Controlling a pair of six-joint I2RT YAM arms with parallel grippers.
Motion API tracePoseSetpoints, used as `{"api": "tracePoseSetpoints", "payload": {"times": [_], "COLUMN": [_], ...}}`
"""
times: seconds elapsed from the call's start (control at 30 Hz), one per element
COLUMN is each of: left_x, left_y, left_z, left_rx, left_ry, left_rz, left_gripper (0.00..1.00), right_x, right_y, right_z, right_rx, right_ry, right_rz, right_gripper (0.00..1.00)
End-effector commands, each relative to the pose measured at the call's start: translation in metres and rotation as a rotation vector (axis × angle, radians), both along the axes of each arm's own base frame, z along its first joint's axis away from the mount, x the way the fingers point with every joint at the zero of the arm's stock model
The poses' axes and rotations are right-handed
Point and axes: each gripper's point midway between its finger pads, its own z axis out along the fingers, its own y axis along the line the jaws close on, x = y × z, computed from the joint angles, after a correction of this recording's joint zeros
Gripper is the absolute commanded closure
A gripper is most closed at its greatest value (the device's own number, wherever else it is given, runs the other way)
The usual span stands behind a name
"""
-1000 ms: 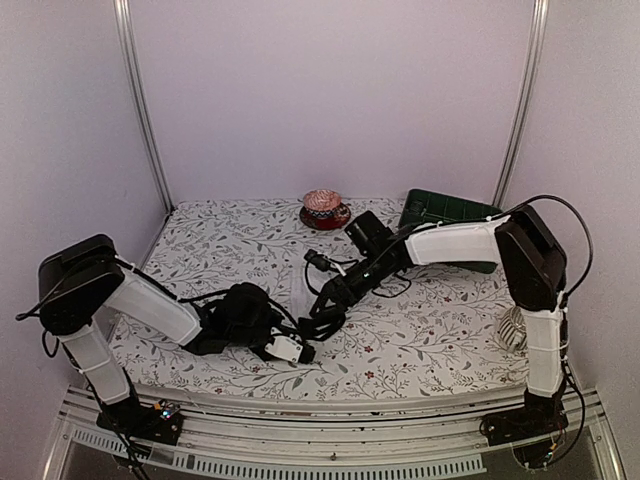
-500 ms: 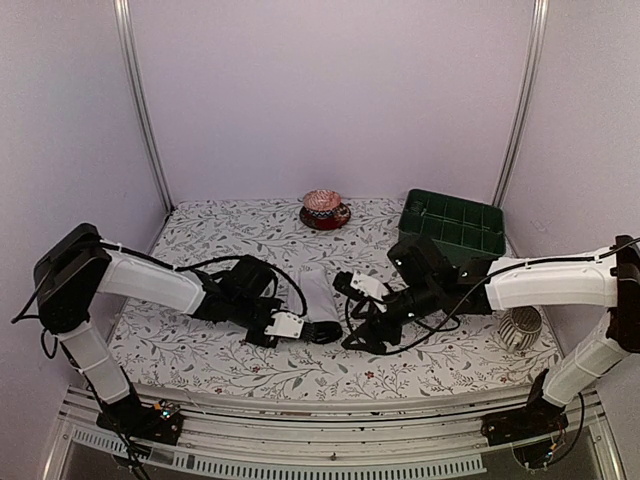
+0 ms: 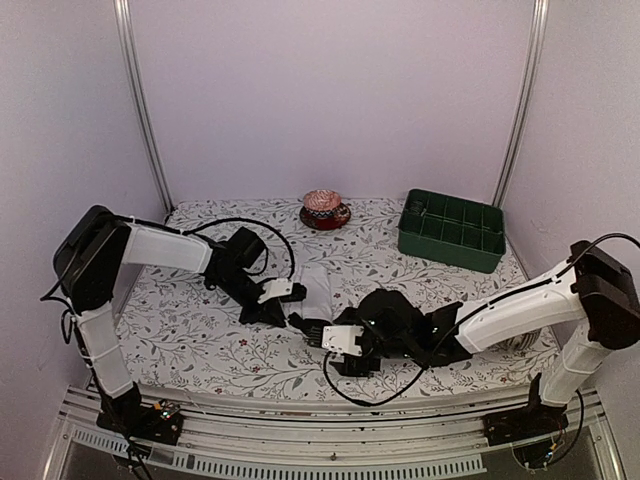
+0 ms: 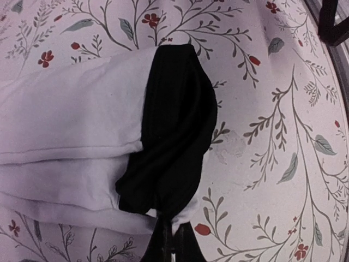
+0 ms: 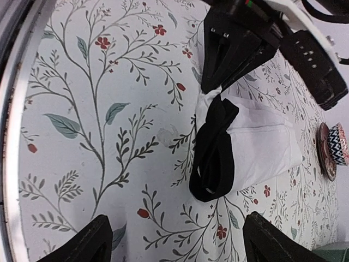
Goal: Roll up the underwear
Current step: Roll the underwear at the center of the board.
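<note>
The white underwear [image 3: 316, 284] lies folded into a long strip at the middle of the table, its black waistband [image 3: 311, 325] at the near end. In the left wrist view the white cloth [image 4: 71, 136] and the waistband [image 4: 177, 136] take up the left and middle of the frame. My left gripper [image 4: 171, 246] is shut on the near corner of the waistband end; from above, my left gripper [image 3: 292, 316] sits at the strip's near left corner. My right gripper [image 5: 182, 245] is open and empty, just short of the waistband [image 5: 214, 150]; from above, my right gripper [image 3: 326, 345] is near the table's front. The black striped underwear is out of view.
A red patterned bowl on a saucer [image 3: 324, 209] stands at the back middle and also shows in the right wrist view [image 5: 334, 150]. A green compartment tray [image 3: 452, 228] stands at the back right. The table's front edge [image 5: 11, 109] runs close behind my right gripper.
My right arm has swung down toward the front edge and its open gripper is now close to the waistband. My left arm has shifted back, its gripper staying at the strip's near end.
</note>
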Motion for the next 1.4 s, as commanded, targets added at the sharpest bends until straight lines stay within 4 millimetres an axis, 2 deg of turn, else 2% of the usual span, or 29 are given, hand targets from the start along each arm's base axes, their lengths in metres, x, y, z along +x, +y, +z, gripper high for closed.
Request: {"api": "tracePoseSetpoints", "payload": {"times": [0.0,0.13,0.17,0.3,0.5,0.77,0.83,0.93,1.1,1.37], "left_x": [-0.006,0.003,0.002,0.006,0.019,0.027,0.027,0.027,0.027,0.027], "left_y": [0.003,0.004,0.006,0.008,0.012,0.014,0.014,0.015,0.016,0.018], "left_z": [0.008,0.011,0.001,-0.003,-0.009,-0.011,-0.012,-0.013,-0.014,-0.014], "left_rx": [-0.063,-0.084,-0.071,-0.073,-0.081,-0.088,-0.086,-0.081,-0.072,-0.066], "left_ry": [0.224,0.297,0.333,0.382,0.451,0.485,0.488,0.486,0.48,0.471], "left_rz": [0.07,0.123,0.136,0.173,0.24,0.27,0.272,0.274,0.277,0.278], "left_gripper": [1.0,1.0,1.0,1.0,1.0,1.0,1.0,1.0,1.0,1.0], "right_x": [0.035,0.053,0.056,0.069,0.049,0.046,0.048,0.058,0.074,0.082], "right_y": [0.02,0.039,0.043,0.053,0.07,0.078,0.081,0.082,0.073,0.057], "right_z": [-0.008,-0.02,-0.02,-0.021,-0.036,-0.059,-0.064,-0.068,-0.074,-0.089], "right_rx": [-0.068,-0.103,-0.099,-0.086,-0.108,-0.158,-0.174,-0.188,-0.213,-0.255], "right_ry": [-0.188,-0.252,-0.263,-0.331,-0.359,-0.346,-0.343,-0.347,-0.318,-0.27], "right_rz": [-0.065,-0.106,-0.117,-0.166,-0.05,-0.001,0.003,-0.024,-0.072,-0.112], "right_gripper": [0.15,0.15,0.15,0.17,0.18,0.35,0.42,0.44,0.48,0.57]}}
